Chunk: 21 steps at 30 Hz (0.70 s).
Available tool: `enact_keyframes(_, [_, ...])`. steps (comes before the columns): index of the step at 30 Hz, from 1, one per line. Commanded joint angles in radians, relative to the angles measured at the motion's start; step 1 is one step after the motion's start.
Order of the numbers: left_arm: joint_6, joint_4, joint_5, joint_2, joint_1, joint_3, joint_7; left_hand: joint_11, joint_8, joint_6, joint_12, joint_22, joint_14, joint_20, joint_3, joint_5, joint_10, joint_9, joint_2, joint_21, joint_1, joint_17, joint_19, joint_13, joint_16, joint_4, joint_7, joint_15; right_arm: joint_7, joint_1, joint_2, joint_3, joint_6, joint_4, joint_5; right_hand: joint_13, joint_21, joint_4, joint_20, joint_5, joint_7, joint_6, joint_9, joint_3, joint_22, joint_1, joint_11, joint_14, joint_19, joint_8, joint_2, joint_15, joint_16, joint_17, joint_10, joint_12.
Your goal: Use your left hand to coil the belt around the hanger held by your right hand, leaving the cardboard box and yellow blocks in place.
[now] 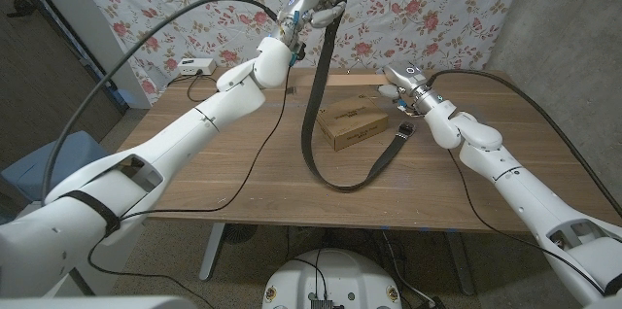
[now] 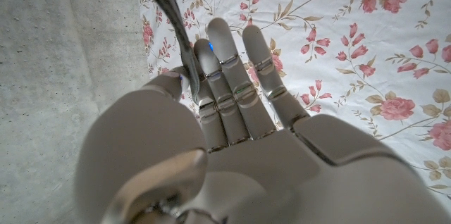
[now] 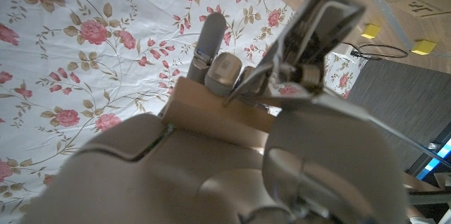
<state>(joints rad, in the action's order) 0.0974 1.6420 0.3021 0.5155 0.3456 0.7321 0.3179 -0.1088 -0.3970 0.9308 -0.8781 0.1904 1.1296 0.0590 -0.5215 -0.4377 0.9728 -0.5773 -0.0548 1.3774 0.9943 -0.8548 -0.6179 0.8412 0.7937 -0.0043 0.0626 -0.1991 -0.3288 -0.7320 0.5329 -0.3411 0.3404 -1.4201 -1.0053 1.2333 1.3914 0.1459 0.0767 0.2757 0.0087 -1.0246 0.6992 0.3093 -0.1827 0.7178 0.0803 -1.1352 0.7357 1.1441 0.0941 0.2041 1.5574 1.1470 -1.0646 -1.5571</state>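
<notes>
Belt [image 1: 326, 105] in raised left hand [image 1: 313, 8]

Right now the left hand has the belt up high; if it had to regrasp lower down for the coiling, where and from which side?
Probably mid-strap, on the straight run of the belt hanging below the left hand, above the cardboard box. Come from the robot's left, the open side: the box and the right hand with the hanger crowd the other. Avoid the slack bottom loop resting on the table.

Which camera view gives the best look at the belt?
The head view: the belt hangs from the raised left hand, looping over the table. The left wrist view catches a short strip beside the fingers.
</notes>
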Motion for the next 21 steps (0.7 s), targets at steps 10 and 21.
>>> enact_keyframes(10, [0.139, -0.104, 0.094, -0.065, -0.116, 0.011, 0.092, -0.038, 0.009, 0.052, 0.009, -0.003, 0.019, 0.047, -0.033, 0.007, 0.039, -0.014, -0.001, 0.014, 0.013, -0.010, -0.005, 0.009, -0.012, -0.021, 0.042, -0.013, 0.032, -0.018, -0.029, 0.065, 0.130, 0.043, 0.214, 0.003, 0.010, 0.002, 0.027, -0.001, 0.004, 0.004, -0.002, 0.008, -0.003, -0.072, -0.002, 0.016, -0.012, 0.015, 0.069, 0.006, 0.005, 0.094, 0.005, -0.006])
enact_keyframes(21, [0.213, -0.160, 0.145, -0.073, -0.153, 0.038, 0.111, -0.036, 0.017, 0.059, 0.013, -0.003, 0.027, 0.049, -0.037, 0.016, 0.041, -0.017, -0.002, 0.020, 0.012, -0.013, -0.006, 0.016, -0.020, -0.018, 0.043, -0.013, 0.144, -0.015, -0.039, 0.089, 0.184, 0.058, 0.378, 0.004, 0.013, 0.002, 0.023, 0.003, 0.014, 0.014, -0.007, 0.008, -0.003, -0.077, -0.013, 0.026, -0.021, 0.025, 0.068, 0.006, 0.006, 0.094, 0.013, -0.006])
